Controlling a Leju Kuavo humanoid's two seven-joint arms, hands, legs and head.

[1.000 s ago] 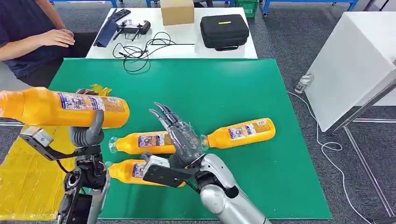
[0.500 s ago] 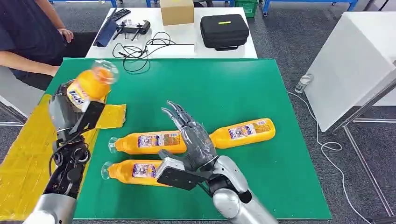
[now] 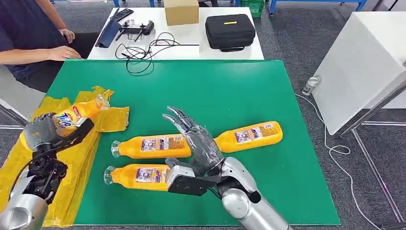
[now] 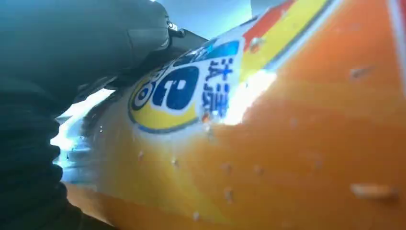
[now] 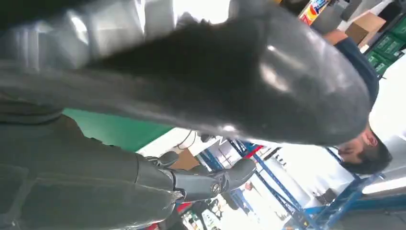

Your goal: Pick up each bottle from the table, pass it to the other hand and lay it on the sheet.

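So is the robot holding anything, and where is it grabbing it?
Yes. The left hand grips an orange bottle around its labelled body, over the yellow sheet. The right hand is open, holding nothing.

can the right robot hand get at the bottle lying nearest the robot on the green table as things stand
Probably yes. The right robot hand is open and holds nothing, just beside that bottle, with nothing between them. The left robot hand holds another bottle.
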